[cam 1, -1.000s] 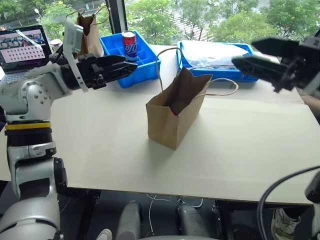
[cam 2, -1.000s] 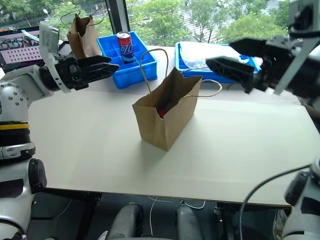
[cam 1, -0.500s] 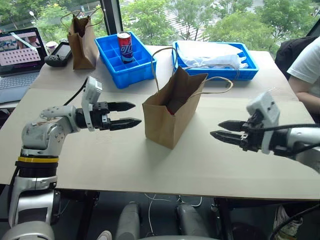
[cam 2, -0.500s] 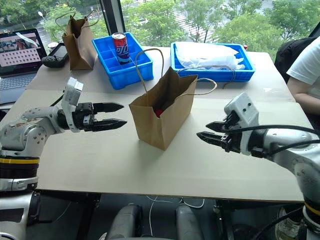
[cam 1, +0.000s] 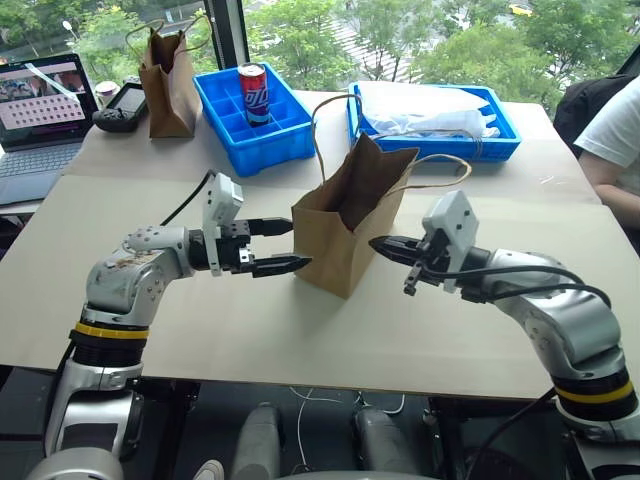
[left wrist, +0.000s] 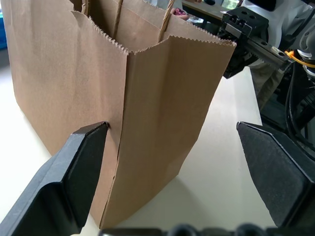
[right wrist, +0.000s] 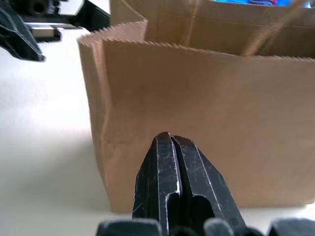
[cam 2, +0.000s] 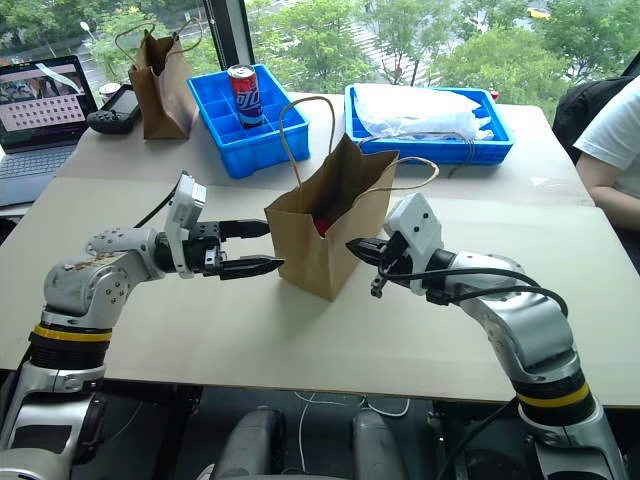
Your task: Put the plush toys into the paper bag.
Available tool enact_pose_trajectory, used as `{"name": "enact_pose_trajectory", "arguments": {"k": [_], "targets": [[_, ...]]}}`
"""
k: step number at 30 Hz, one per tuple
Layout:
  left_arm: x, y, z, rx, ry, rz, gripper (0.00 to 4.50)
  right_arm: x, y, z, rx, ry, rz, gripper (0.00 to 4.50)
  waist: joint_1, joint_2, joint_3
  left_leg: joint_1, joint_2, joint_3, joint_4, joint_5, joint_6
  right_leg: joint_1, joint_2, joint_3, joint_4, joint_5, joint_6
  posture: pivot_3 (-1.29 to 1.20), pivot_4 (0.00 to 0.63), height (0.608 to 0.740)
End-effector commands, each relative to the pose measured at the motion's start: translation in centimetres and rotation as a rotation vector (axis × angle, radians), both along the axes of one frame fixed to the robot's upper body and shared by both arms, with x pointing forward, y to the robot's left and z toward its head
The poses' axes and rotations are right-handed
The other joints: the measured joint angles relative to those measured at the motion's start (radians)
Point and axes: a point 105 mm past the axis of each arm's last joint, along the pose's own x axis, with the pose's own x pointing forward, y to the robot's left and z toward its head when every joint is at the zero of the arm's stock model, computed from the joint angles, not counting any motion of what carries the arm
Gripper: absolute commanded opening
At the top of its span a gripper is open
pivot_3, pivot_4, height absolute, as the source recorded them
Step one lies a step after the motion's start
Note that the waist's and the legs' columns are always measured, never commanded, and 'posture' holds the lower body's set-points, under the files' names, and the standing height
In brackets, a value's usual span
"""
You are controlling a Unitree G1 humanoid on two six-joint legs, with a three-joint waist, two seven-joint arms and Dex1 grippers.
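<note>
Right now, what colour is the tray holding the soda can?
Bright blue tray, clearest in the left eye view.

Brown paper bag (cam 1: 345, 235) upright mid-table, mouth open, handles up — something red (cam 2: 321, 226), perhaps the chili toy, inside

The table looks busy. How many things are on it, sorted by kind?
Paper bags: 2, the wide paper bag in the middle and a narrower bag at the back.
Blue trays: 2, the divided tray and the tray with white plastic.
Drink cans: 1, a red can.
Laptops: 1, the laptop.
Dark handheld devices: 1, the device.
Total: 7
</note>
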Motion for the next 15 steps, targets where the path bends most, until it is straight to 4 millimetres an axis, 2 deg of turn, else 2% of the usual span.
{"name": "enact_pose_trajectory", "arguments": {"k": [1, 7, 15], "targets": [[-0.3, -1.0, 0.6, -0.01, -0.044, -0.006, 4.5, 0.3, 0.8, 1.2, 0.028, -0.075, 0.016, 0.02, 0.001, 0.0, 0.0, 0.0, 0.0, 0.0, 0.0, 0.0, 0.0, 0.0, 0.0, 0.0, 0.0, 0.0, 0.0, 0.0, 0.15, 0.71], [-0.5, -2.7, 0.1, -0.038, -0.028, 0.003, 4.5, 1.0, 2.0, 1.5, 0.068, -0.098, 0.021, 0.02, 0.001, 0.0, 0.0, 0.0, 0.0, 0.0, 0.0, 0.0, 0.0, 0.0, 0.0, 0.0, 0.0, 0.0, 0.0, 0.0, 0.15, 0.71], [0.5, -3.7, -0.2, -0.076, 0.01, 0.087, 4.5, 0.9, 3.9, 1.4, 0.111, -0.094, 0.05, 0.02, 0.001, 0.0, 0.0, 0.001, 0.0, 0.0, 0.0, 0.0, 0.0, 0.001, 0.0, 0.0, 0.001, 0.0, 0.0, 0.0, 0.15, 0.71]]}}
